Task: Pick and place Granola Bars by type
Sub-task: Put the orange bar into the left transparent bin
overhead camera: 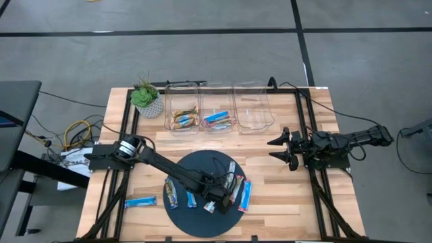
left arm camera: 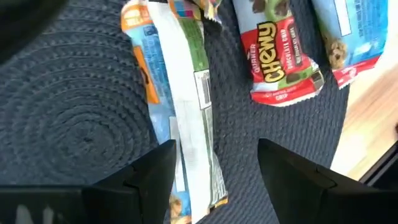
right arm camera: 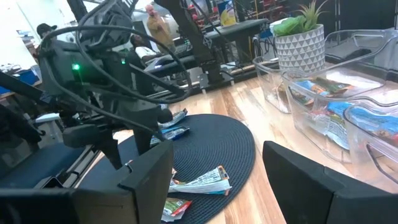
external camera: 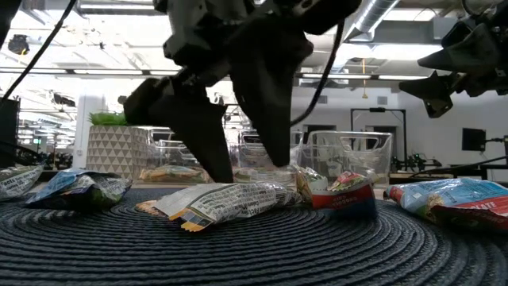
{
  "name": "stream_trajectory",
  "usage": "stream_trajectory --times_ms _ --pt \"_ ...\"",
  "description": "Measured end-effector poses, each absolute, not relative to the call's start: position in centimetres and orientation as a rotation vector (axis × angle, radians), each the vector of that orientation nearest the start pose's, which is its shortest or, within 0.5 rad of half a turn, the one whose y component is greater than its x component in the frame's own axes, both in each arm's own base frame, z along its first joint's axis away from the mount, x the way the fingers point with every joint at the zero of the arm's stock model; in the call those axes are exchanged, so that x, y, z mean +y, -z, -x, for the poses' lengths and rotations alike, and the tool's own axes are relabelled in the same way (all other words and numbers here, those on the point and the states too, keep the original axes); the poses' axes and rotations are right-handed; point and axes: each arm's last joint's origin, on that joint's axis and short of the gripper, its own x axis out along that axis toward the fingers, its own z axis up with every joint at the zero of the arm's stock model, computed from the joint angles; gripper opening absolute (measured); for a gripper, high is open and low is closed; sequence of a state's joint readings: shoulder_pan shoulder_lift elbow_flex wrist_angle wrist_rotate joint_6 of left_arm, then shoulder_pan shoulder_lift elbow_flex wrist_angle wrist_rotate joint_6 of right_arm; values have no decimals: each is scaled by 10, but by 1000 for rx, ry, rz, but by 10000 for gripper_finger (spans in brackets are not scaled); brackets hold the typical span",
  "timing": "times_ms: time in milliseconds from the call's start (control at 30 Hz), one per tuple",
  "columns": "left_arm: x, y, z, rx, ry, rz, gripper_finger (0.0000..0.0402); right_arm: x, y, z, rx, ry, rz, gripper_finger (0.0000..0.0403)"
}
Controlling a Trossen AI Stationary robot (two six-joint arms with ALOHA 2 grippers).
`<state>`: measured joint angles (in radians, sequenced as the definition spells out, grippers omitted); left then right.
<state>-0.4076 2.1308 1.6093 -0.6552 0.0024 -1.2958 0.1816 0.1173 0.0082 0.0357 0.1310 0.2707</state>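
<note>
Nearest bar: multicoloured granola bar (external camera: 226,201) lying flat on the dark woven mat (overhead camera: 185,219), printed side down.
Left pincer (left arm camera: 214,165): spread, low over the mat, one finger on each side of that bar's end, not gripping it.
Long axis: runs straight away from the wrist, between the fingers, so a close would pinch across its width.
Neighbour: Chewy bar (left arm camera: 280,59) just beside it.
Right pincer (overhead camera: 282,150): spread, waiting at the tabletop's right edge, well apart.
Nearer arm: left, by my reading.
Bins (overhead camera: 217,108): at the far side.
</note>
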Motion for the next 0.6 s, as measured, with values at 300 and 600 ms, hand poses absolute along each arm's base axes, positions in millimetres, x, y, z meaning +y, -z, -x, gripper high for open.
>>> stream_trajectory --times_ms 300,600 --pt "-171 -166 -401 1161 -499 848 220 15 -160 -103 79 -40 -259 244" --pt "-171 -159 -403 1175 -501 852 220 15 -160 -103 79 -40 -259 244"
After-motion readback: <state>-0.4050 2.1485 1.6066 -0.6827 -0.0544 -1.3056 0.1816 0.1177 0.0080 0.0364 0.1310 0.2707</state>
